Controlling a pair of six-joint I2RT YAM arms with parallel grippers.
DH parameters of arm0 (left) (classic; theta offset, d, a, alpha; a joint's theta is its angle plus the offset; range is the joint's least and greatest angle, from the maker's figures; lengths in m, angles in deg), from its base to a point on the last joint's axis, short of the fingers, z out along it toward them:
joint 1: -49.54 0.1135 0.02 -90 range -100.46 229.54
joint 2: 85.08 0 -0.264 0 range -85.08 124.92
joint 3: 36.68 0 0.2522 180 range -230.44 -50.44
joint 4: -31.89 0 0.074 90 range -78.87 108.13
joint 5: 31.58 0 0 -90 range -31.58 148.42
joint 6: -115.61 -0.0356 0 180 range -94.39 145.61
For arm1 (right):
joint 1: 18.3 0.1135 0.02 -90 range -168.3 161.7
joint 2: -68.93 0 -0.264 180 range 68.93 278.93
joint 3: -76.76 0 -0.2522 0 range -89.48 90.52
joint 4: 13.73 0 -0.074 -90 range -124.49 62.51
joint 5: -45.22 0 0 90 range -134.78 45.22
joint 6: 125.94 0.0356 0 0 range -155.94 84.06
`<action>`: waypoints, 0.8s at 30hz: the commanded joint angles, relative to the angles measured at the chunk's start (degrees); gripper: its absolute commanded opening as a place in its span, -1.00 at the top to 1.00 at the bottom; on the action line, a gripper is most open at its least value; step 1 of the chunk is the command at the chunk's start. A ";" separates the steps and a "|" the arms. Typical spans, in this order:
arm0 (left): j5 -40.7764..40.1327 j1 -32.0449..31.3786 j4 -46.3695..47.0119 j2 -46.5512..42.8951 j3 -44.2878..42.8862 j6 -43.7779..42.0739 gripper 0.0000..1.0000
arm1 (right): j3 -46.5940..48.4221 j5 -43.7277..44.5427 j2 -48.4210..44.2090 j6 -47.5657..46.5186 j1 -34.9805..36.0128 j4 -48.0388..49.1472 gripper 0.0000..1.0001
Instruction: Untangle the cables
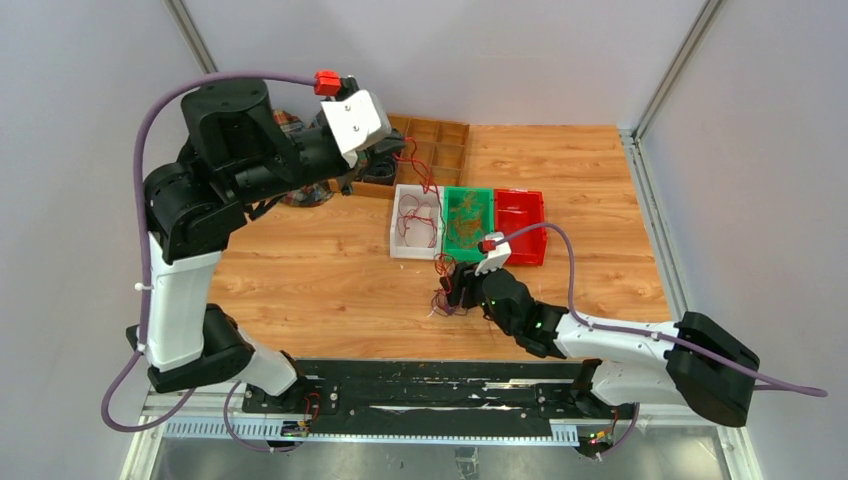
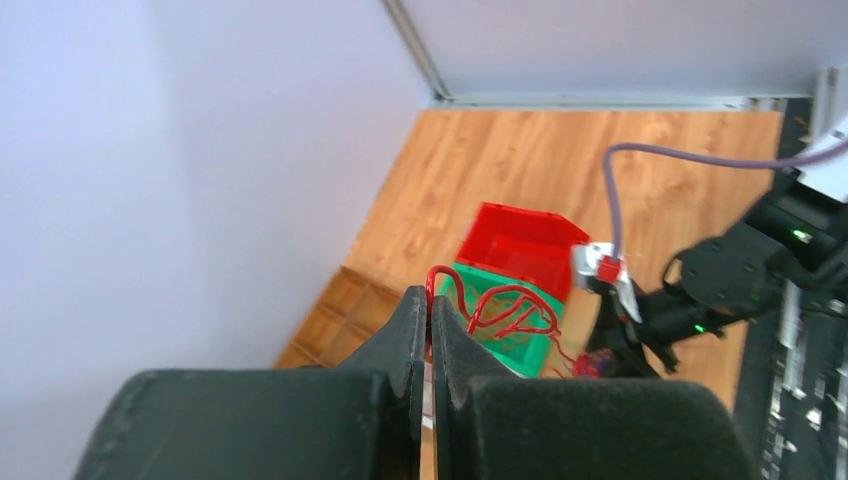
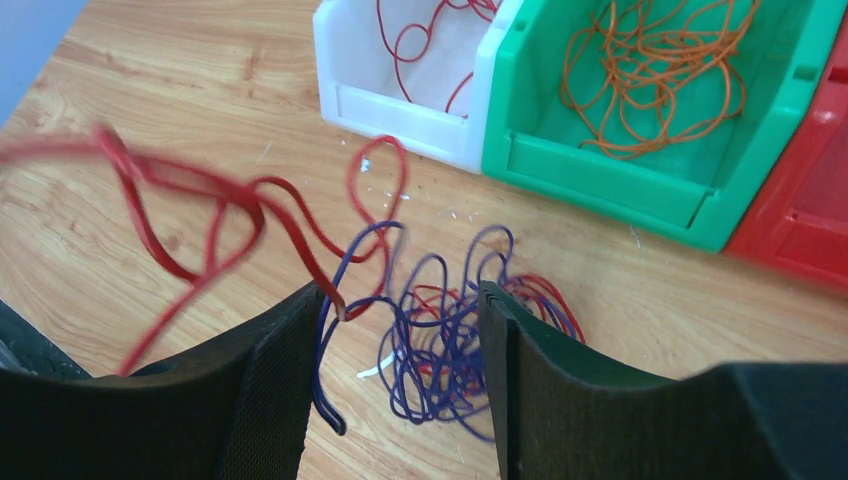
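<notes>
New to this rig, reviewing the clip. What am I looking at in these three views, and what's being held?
Two robot arms stand at the near edge of a wooden table. The overhead view looks down from behind them; the other two views come from cameras on each wrist. Three bins sit side by side: white bin with red cables, green bin with orange cables, red bin. The left gripper, raised, is shut on a red cable. The right gripper is open around a purple-and-red tangle on the table.

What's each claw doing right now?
Left claw: shut on a red cable.
Right claw: open, straddling the purple cable tangle.
</notes>
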 commanded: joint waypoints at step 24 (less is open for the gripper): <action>-18.54 -0.43 31.34 -9.08 8.70 -7.70 0.99 | -1.27 -0.37 -2.40 2.95 0.63 -5.12 -0.10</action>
